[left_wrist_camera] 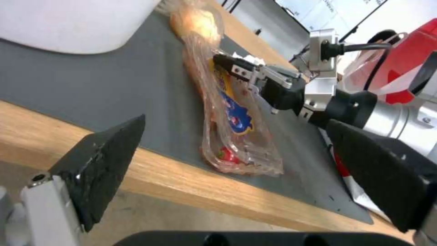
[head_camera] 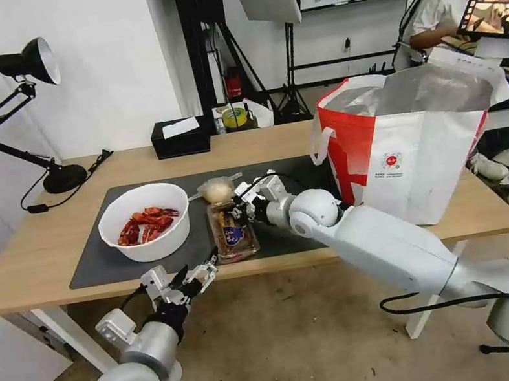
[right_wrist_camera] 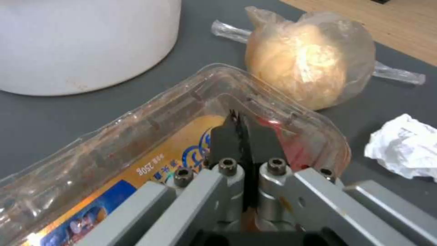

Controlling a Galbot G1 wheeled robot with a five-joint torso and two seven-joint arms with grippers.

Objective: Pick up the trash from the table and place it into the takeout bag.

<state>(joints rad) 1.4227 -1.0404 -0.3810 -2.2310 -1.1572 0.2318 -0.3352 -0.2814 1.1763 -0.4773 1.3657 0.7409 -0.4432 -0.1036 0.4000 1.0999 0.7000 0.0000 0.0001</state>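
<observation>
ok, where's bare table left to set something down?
Free: wood left of the mat, between the lamp base and the front edge; back strip between tissue box and bag; front-right corner by the bag. Crowded: mat middle, with bowl, tray, lump bag and right gripper.

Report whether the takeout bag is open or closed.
Open. The takeout bag stands upright on the table, mouth spread wide, silver foil lining showing inside, handles hanging loose.

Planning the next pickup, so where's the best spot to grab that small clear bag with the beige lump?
Probably its gathered neck: the small clear bag lies on the mat with the thin twisted plastic pointing away from the white bowl. Come from above on that far side with an open tool; the rounded lump looks bulky and slippery.
</observation>
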